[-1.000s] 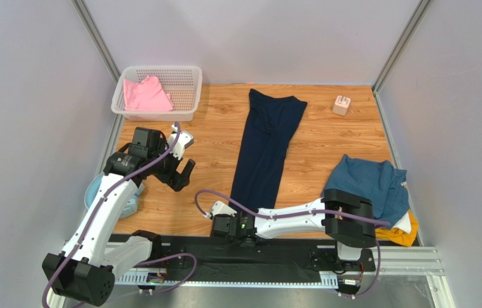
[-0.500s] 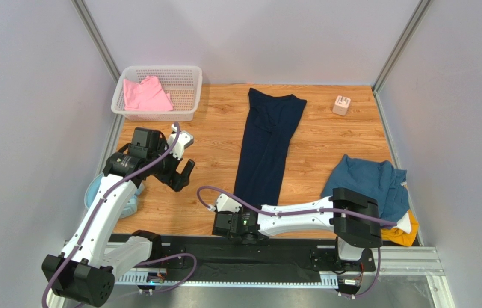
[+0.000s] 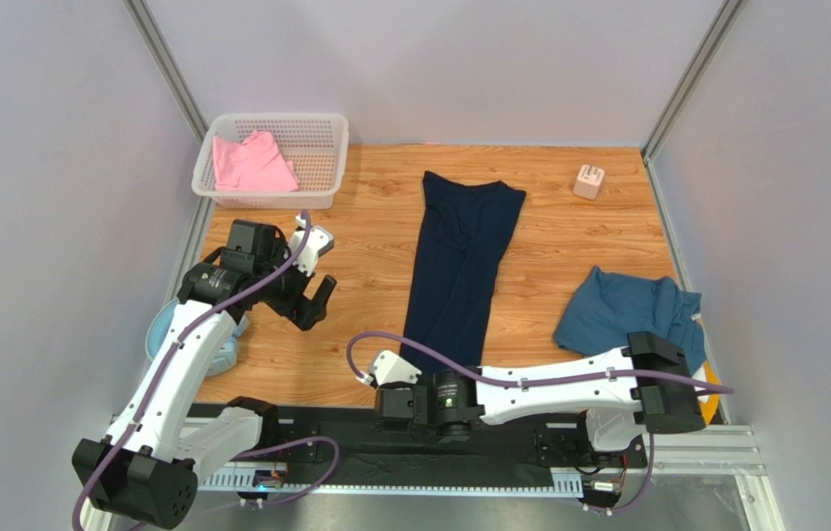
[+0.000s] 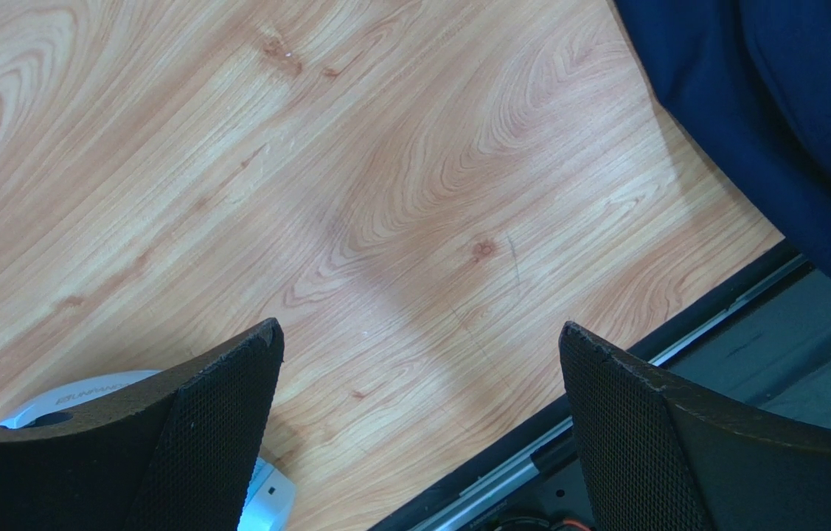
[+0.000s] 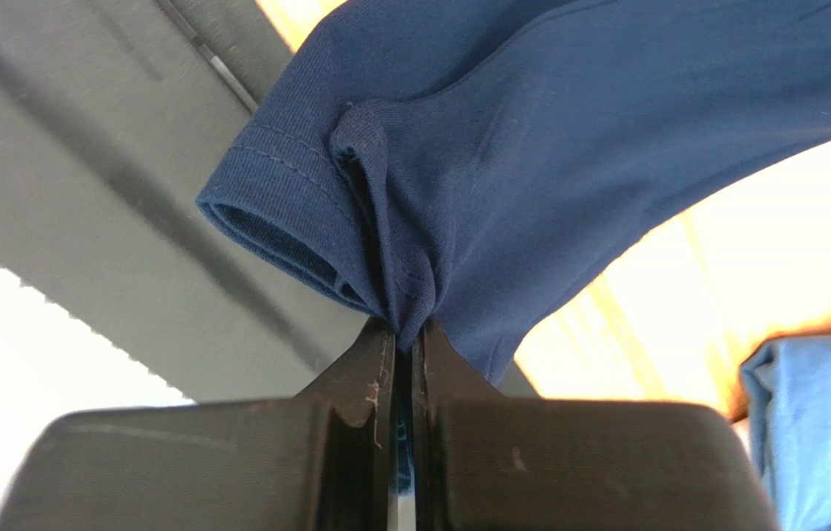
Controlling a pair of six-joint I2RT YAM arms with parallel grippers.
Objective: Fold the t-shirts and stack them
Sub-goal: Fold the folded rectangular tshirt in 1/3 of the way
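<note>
Navy tee [image 3: 461,260], lying as a long strip on the bench [image 3: 564,249], I'm pinching at its near hem in the right pincer [image 5: 403,332], left pincer [image 4: 420,337] hanging released; I'm judging folding barely begun, teal tee [image 3: 621,312] heaped on white and orange cloths.

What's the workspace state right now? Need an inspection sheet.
Surface: wooden table, with a black rail along the near edge.
Job's things: navy t-shirt lies as a long narrow strip; teal t-shirt crumpled at right; pink t-shirt in the white basket.
Clutter: small pale cube far right; light blue round dish at the left edge.
Grippers: left gripper jaws open above bare wood; right gripper jaws shut on a hemmed edge of the navy t-shirt.
Cables: purple cables run along both arms; one loops beside the navy t-shirt's near end.
Surroundings: plain grey walls, metal corner posts.
</note>
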